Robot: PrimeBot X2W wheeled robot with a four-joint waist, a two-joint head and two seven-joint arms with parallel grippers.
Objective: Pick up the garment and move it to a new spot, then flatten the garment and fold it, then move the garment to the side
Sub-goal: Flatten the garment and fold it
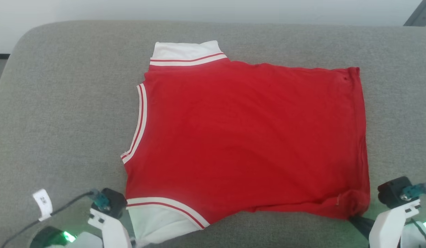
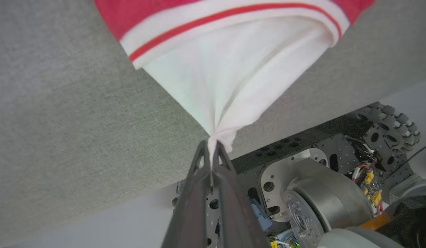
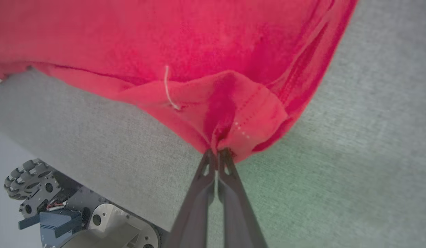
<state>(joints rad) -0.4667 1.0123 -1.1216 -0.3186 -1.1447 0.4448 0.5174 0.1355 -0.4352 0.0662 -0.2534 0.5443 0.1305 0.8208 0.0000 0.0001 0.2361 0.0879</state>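
The garment [image 1: 247,137], a red shirt with white sleeves and red-white striped trim, lies spread on the grey cushioned surface [image 1: 68,113], plain red side up, collar to the left. In the left wrist view my left gripper [image 2: 211,144] is shut on the bunched tip of the near white sleeve [image 2: 226,79], at the surface's front edge. My right gripper [image 3: 218,151] is shut on the near red hem corner [image 3: 233,113], which puckers into folds at the fingertips. In the head view both wrists sit at the bottom corners, the left [image 1: 108,213] and the right [image 1: 392,210].
The far white sleeve [image 1: 185,53] lies flat toward the back. Bare grey surface lies to the left and right of the shirt. Below the front edge my wheeled base [image 2: 319,193] and its roller wheel [image 3: 25,179] are seen. A white cable tag [image 1: 42,203] hangs at lower left.
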